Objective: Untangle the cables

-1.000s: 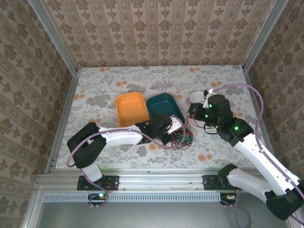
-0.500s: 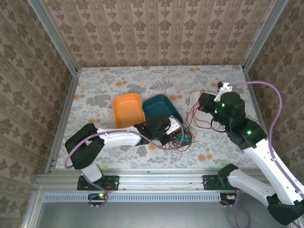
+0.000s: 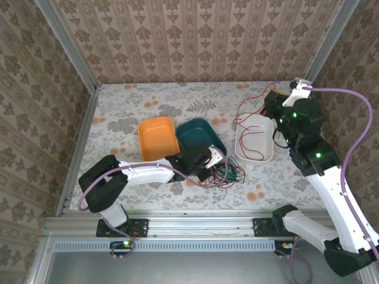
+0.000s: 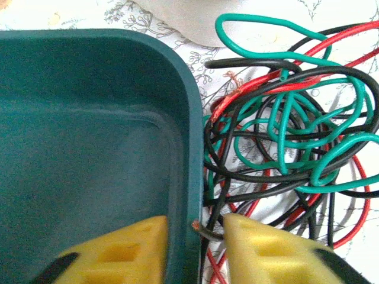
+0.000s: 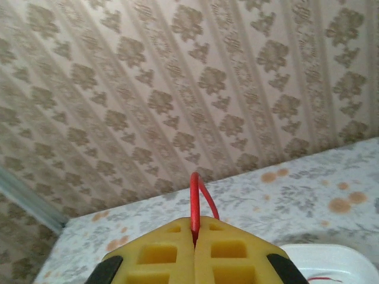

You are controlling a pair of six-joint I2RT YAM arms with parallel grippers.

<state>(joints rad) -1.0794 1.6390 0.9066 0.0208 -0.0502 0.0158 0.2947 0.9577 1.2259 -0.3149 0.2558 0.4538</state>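
Laying one red cable [image 5: 193, 201], already out of the knot, in the white tray looks to be the step in hand. The right tool [image 5: 195, 229] is pinched fully together on a bend of that red cable and is raised above the far right corner of the tabletop [image 3: 148, 97]. From it the strand drops across the white tray [image 3: 254, 160] and lies clear of the rest of the cables [image 3: 225, 175]. These lie heaped by the near edge, about midway along it, against the near right corner of the teal bin [image 4: 183, 118].

The left tool [image 4: 195, 223] sits low at that corner, its fingers part-way apart and astride the bin wall. One finger is inside the bin and the other outside over the heap, with the end of a black strand [image 4: 208, 229] between them. Whether it squeezes wall or strand I cannot tell.

To do this well, the pull should be slow and follow the line of the strand away from the heap, so loops slip open rather than cinch. The left tool should stay at the heap, not the red cable itself. The tray needs watching, since a taut strand across it could drag or tip it.
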